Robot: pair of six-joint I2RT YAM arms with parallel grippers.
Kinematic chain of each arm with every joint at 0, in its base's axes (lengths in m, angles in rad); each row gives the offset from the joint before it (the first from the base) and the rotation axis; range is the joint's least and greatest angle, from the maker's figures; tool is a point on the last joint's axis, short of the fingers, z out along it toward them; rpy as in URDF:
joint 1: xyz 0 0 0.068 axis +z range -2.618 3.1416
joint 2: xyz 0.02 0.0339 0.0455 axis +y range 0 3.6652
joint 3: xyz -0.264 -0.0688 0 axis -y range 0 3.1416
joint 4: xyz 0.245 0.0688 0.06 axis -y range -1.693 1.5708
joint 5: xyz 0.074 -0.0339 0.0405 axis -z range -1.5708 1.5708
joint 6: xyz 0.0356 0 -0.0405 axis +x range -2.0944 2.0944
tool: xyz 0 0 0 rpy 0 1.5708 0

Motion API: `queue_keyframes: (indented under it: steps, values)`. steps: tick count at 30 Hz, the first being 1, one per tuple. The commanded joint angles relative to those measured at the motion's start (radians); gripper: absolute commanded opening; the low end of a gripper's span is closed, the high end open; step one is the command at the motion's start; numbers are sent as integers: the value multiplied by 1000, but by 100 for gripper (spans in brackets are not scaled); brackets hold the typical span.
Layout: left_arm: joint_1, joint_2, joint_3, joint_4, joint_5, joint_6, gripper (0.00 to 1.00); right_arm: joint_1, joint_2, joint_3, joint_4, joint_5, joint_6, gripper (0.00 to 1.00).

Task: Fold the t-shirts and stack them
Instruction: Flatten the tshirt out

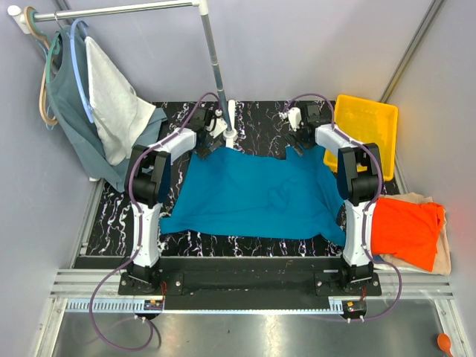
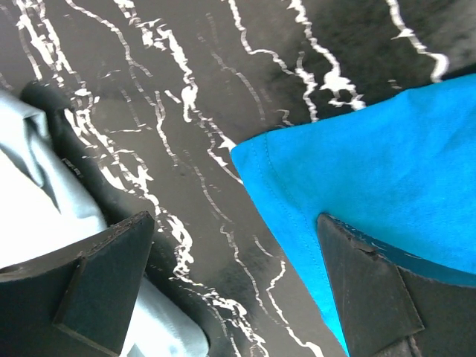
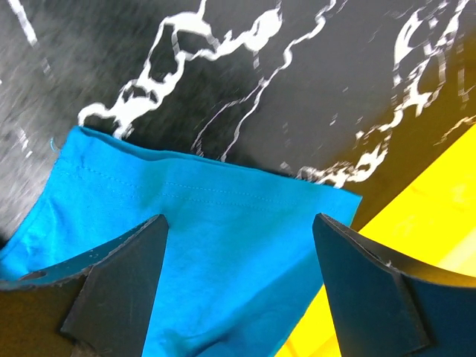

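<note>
Soft, rumpled teal t-shirt [image 1: 253,195] beneath left pincer [image 2: 234,245] and right pincer [image 3: 239,230], both spread.

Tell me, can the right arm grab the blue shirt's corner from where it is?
Probably yes. The right gripper hangs open just over a far corner of the blue shirt, with nothing between them. The yellow bin sits beside it, not in the way.

Three t-shirts: one teal [image 1: 253,193], one orange [image 1: 405,230], one cream [image 1: 445,256]. Two arms: left arm [image 1: 149,182], right arm [image 1: 357,178]. Two hung garments: one grey-green top [image 1: 71,119], one white cloth [image 1: 111,104]. One yellow bin [image 1: 368,123]. One rail [image 1: 119,10]. One marbled tabletop [image 1: 260,123]. One small orange thing [image 1: 445,342] at the near right corner.
</note>
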Motion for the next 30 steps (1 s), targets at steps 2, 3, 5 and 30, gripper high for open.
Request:
queue_keyframes:
  steps: [2,3,5,30]
  values:
    - [6,27,-21,75,-100,41,97,0,62,78,39,58,-31,87]
    - [9,30,-16,80,-109,43,97,0,68,88,37,65,-31,87]
    - [15,43,-1,86,-134,40,97,0,87,115,37,67,-31,87]
    - [73,145,166,92,-206,18,98,20,289,482,-14,27,4,90]
